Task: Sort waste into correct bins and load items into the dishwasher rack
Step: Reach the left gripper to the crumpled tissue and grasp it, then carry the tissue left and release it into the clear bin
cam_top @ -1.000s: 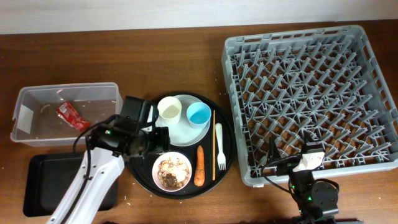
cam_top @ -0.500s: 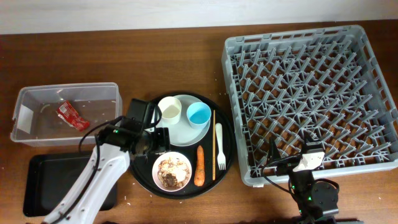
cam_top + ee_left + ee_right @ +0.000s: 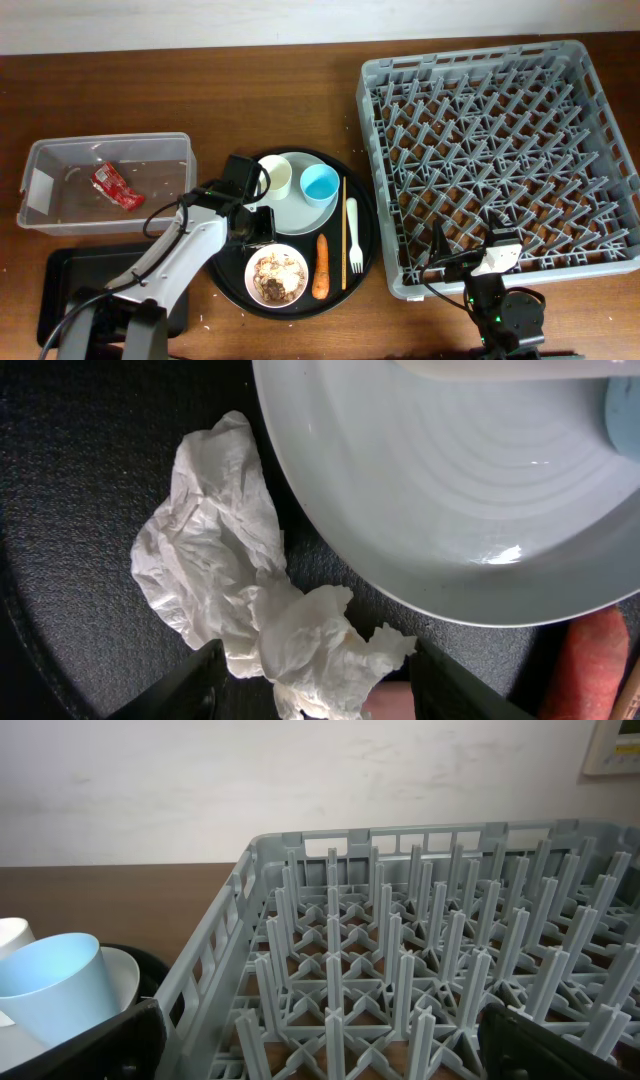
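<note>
**Two grippers, both parted; the left stands astride the tissue**

The left gripper [image 3: 315, 685] is low over the round black tray [image 3: 80, 460], its dark fingers [image 3: 200, 682] spread on either side of the crumpled white tissue [image 3: 220, 580]. The tissue's lower folds fill nearly the whole gap between them. Whether the pads already press on it cannot be told, and nothing is lifted.

The tissue lies flat on the tray floor in loose creased lobes, just beside the rim of the pale grey round plate [image 3: 430, 490]. The orange carrot [image 3: 590, 660] shows at the lower right corner.

From overhead the arm hides the tissue, between the plate and the pinkish-white bowl [image 3: 277, 275].

The right gripper [image 3: 320, 1045] is spread wide and holds nothing, at the near edge of the dishwasher rack [image 3: 500, 150].
</note>
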